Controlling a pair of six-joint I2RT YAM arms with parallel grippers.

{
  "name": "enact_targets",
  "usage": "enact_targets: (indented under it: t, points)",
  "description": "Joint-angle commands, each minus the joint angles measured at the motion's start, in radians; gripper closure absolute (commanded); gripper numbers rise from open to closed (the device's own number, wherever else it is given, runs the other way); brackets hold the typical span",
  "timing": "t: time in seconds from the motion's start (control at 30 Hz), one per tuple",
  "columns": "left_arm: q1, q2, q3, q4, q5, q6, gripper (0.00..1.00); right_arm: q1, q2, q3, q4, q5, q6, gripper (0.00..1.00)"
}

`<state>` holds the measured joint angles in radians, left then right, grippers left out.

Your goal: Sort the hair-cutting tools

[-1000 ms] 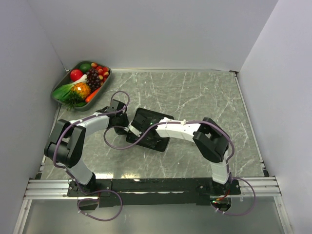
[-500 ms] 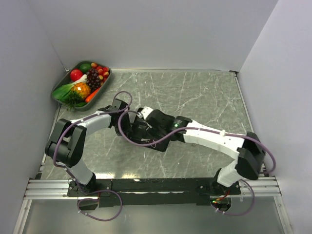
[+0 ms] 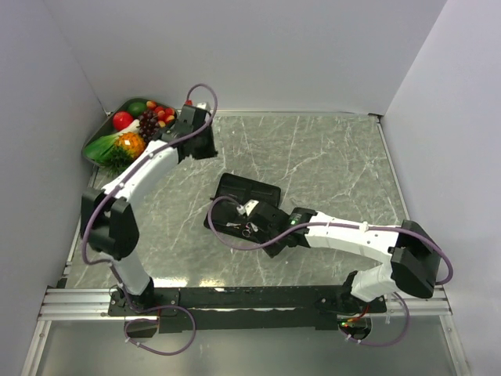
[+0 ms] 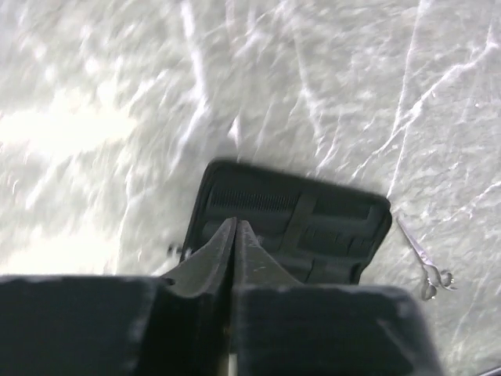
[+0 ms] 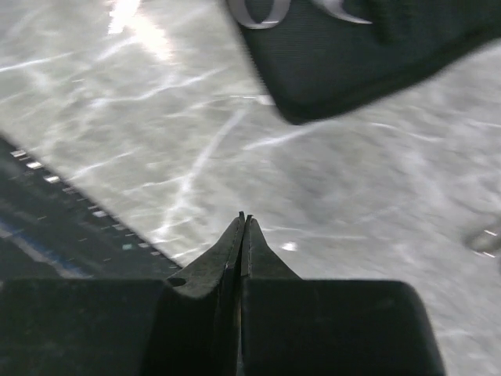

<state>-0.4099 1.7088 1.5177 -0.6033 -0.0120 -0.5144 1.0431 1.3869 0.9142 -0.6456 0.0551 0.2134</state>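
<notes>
The right pincer [image 5: 244, 219], closed on nothing, hovers over the desk [image 3: 329, 157] just off the near corner of the black pouch [image 3: 249, 189]. Silver scissors [image 3: 246, 229] lie ahead of its tips with their ring handles [image 5: 262, 12] on the fabric, their long axis too small to make out. The left pincer [image 4: 235, 223], likewise closed and empty, stands well apart beside the fruit tray [image 3: 92, 139], so the right arm is judged nearer; the pouch lies open with a black comb [image 4: 250, 202] strapped inside.

Two thin silver metal scissors [image 4: 417, 249], one black toothed comb [image 4: 252, 202], one black rectangular fabric pouch [image 3: 250, 190], one fruit-filled metal tray [image 3: 100, 125].
</notes>
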Motion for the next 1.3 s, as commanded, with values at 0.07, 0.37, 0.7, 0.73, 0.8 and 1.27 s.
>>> enact_targets:
  t: [0.07,0.37,0.7,0.73,0.8,1.27]
  points:
    - [-0.004,0.202,0.075,0.109,0.150,0.086,0.99,0.087,0.017,0.017,0.112,-0.084,0.011,1.00]
    - [-0.023,0.403,0.079,0.376,0.258,0.122,0.99,0.166,0.254,0.170,0.139,-0.100,-0.028,1.00]
    - [-0.038,0.537,0.130,0.382,0.216,0.111,0.99,0.175,0.331,0.157,0.155,-0.057,-0.012,1.00]
    - [-0.041,0.537,0.116,0.375,0.193,0.114,0.99,0.175,0.339,0.152,0.146,-0.029,-0.016,1.00]
    - [-0.050,0.526,0.087,0.375,0.161,0.114,0.99,0.170,0.345,0.140,0.138,0.018,-0.012,1.00]
    - [-0.055,0.382,-0.209,0.393,0.041,0.088,0.99,-0.067,0.356,-0.017,0.287,0.045,0.009,1.00]
